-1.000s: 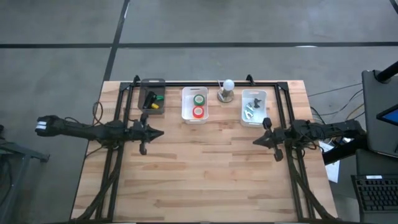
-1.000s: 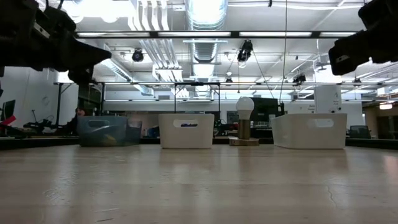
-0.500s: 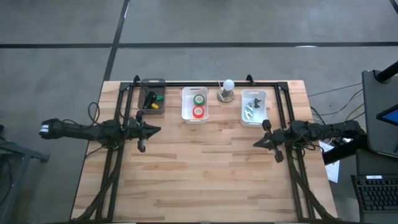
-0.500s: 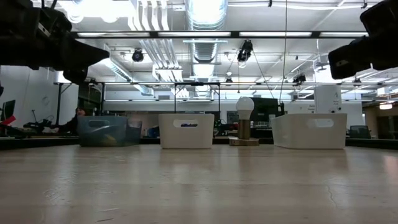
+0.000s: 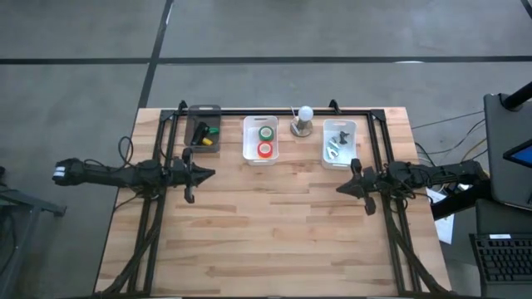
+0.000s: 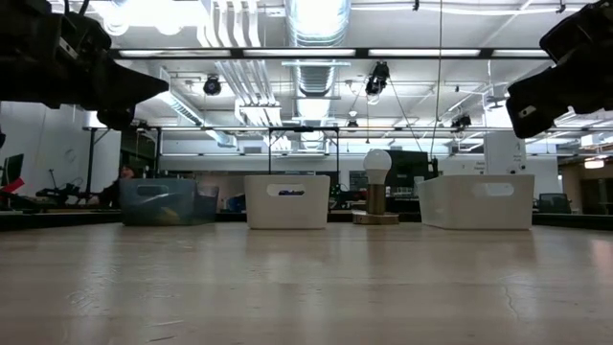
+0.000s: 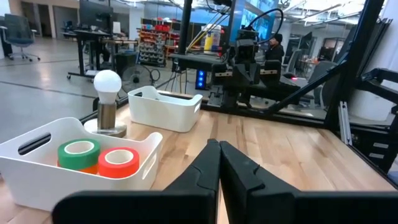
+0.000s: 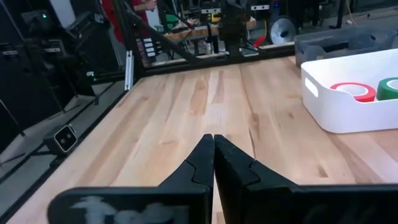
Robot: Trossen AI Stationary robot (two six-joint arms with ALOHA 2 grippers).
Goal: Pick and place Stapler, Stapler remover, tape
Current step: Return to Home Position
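Observation:
The black stapler lies in a dark bin at the far left, with small green and yellow pieces beside it. A green tape roll and a red one lie flat in the middle white bin; the left wrist view shows them too. The stapler remover lies in the right white bin. My left gripper hovers shut near the table's left side, pointing level toward the right. My right gripper hovers shut near the right side, pointing left. Both are empty.
A light bulb on a round stand sits between the two white bins. A black frame runs along the far edge and down both sides. Bare wooden tabletop lies between the grippers and toward the near edge.
My right gripper has rolled a little about the line it points along and otherwise kept its place. My left gripper's tip has drawn back slightly toward the table's left edge. Both have stayed shut, and the things in the bins have not moved.

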